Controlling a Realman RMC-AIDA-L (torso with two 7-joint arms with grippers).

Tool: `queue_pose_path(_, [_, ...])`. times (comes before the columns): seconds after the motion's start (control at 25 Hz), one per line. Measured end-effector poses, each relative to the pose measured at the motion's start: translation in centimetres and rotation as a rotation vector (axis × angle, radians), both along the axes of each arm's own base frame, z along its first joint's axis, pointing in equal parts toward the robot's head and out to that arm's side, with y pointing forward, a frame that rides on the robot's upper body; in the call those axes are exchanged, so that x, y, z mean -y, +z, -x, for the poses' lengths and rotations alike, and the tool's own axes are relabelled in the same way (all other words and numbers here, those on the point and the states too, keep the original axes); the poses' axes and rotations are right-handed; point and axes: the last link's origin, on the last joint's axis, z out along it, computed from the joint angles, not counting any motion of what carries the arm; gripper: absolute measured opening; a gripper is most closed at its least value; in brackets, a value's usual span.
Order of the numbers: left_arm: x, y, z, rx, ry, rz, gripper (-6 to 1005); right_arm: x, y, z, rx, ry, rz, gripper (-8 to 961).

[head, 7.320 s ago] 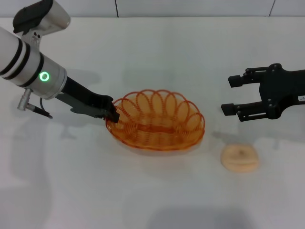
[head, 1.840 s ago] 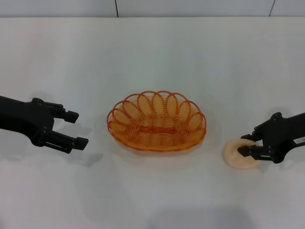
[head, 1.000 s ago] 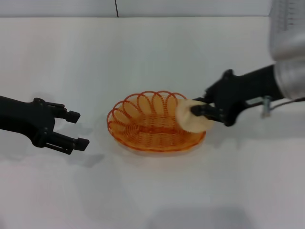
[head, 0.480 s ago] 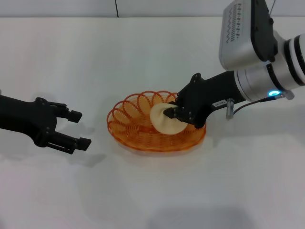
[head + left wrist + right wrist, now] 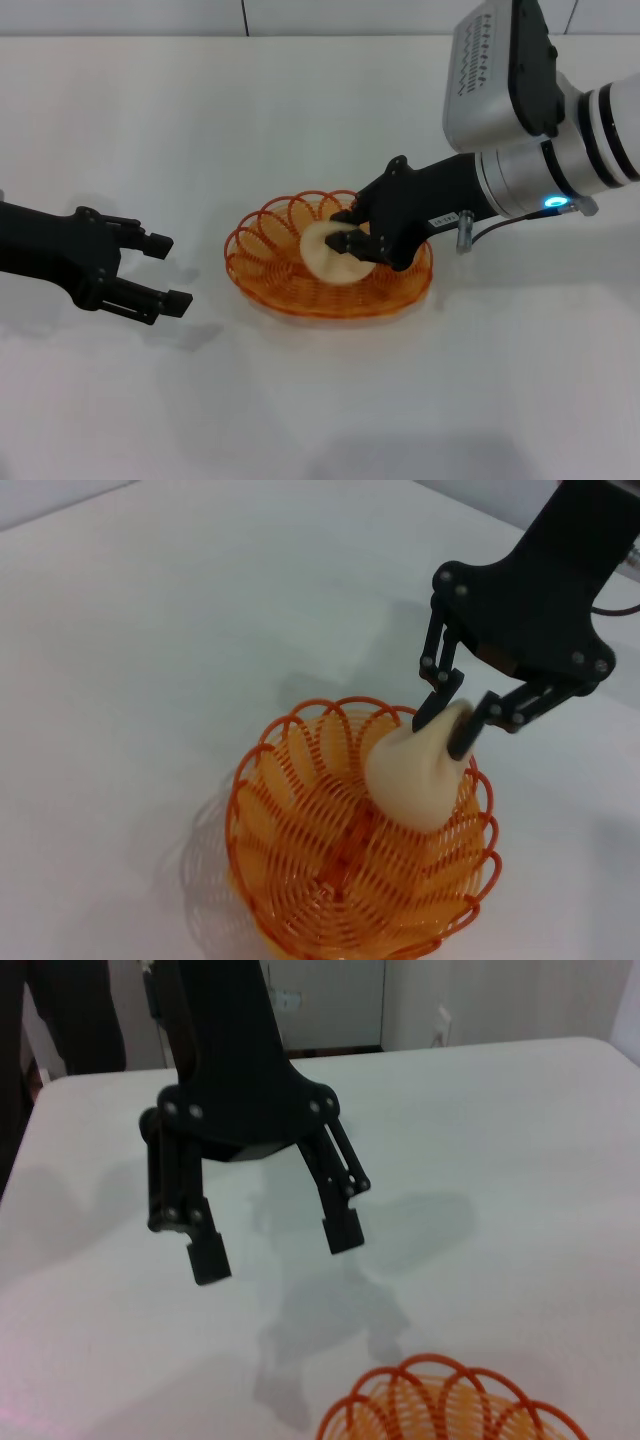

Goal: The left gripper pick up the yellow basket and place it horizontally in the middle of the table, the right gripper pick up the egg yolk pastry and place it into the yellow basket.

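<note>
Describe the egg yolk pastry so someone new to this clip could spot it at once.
On the white table, find the orange wire basket at the centre. Over it, pinched in the right end effector, is the egg yolk pastry: a pale beige round bun, the only smooth, solid thing amid the wire loops.

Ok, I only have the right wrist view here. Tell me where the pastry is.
Observer: The egg yolk pastry hangs tilted over the inside of the yellow basket.
Operator: Confirm the grip.
Observer: The right tool is shut on the pastry's upper edge.
Operator: Report where the basket sits.
Observer: It sits between the two arms, with the left tool open and well apart from it.
</note>
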Motion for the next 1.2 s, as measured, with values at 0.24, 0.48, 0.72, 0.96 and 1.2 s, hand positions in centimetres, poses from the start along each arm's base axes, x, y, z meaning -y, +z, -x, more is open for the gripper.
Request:
queue_pose_path(0.24, [0.0,0.0,0.2,0.001,0.002,-0.007,878,0.1,0.4,0.2,-0.033,-0.006,0.006,165])
queue_pose_path(0.48, [-0.1,0.0,0.2,0.002,-0.013,-0.018,878,0.3,1.2,-0.1,-0.050,-0.014,-0.017,318])
queue_pose_path(0.72, [-0.4,0.5,0.1,0.031,-0.052,-0.070,877,0.7,3.5,-2.3,-0.095,-0.073,-0.099,574])
queue_pose_path(0.96, [-1.1,0.4,-0.4,0.050,-0.103,-0.113,876,1.5,6.1,-5.0,-0.172,-0.123,-0.145,827])
queue_pose_path(1.2, [-1.8,-0.5,-1.5,0.062,-0.154,-0.105,876,2.3,7.6,-7.1,-0.194,-0.146,-0.166,828])
